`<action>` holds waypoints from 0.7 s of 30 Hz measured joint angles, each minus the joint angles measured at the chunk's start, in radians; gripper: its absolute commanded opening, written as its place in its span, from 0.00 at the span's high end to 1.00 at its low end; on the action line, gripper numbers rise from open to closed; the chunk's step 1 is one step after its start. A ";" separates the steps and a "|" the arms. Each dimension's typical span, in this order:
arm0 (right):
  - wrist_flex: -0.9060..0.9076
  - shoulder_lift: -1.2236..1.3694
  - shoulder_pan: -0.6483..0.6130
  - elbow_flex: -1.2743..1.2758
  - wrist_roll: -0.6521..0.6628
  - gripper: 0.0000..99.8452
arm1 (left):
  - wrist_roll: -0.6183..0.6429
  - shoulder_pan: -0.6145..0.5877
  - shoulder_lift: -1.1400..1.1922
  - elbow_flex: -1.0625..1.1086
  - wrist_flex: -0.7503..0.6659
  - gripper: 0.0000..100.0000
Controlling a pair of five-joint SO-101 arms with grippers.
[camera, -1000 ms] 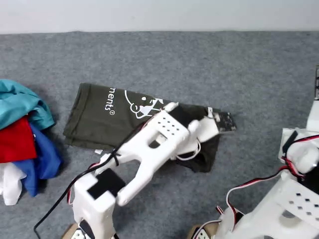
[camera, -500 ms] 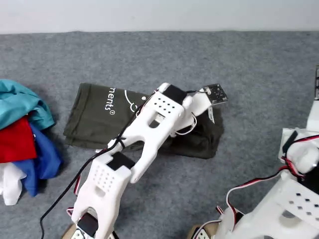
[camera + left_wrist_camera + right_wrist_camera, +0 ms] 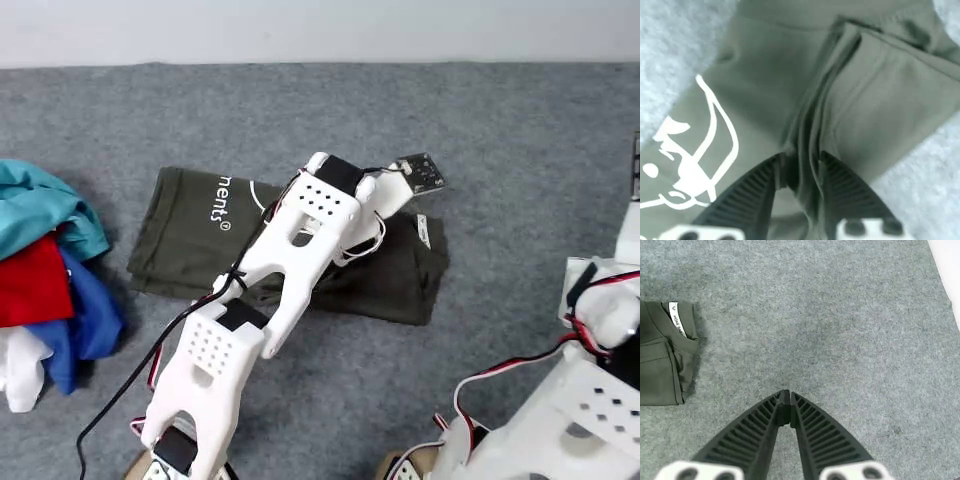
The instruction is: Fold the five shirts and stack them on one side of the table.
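A grey carpeted surface (image 3: 500, 120) runs to a pale wall. Near its middle lies a dark olive cotton shirt with a white print (image 3: 190, 230), doubled into a rough rectangle. The left gripper (image 3: 797, 167) is over the shirt's end away from the print, closing on a raised ridge of the cloth. The right gripper (image 3: 786, 410) hangs clenched and empty above bare carpet beside the collar label. By the look of it this first shirt is only partly folded. A crumpled heap of teal, red, blue and white shirts (image 3: 45, 270) waits at the surface's edge, and no stack has begun.

matt olive cloth shirt (image 3: 190, 235) on rough grey felt table (image 3: 500, 130), ribbed black plastic left claw (image 3: 799, 165).
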 measured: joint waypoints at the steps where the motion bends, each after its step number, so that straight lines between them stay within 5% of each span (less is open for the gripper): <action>1: 0.000 0.000 0.000 0.000 0.000 0.99 | 0.005 0.008 -0.014 -0.003 0.021 0.96; 12: 0.000 0.000 0.000 0.000 0.000 0.99 | -0.025 0.167 -0.252 0.264 0.080 0.99; 16: 0.000 0.000 0.000 0.000 0.000 0.99 | -0.025 0.114 -0.255 0.350 0.075 0.99; 21: 0.000 0.000 0.000 0.000 0.000 0.99 | -0.021 -0.025 -0.252 0.454 -0.100 0.99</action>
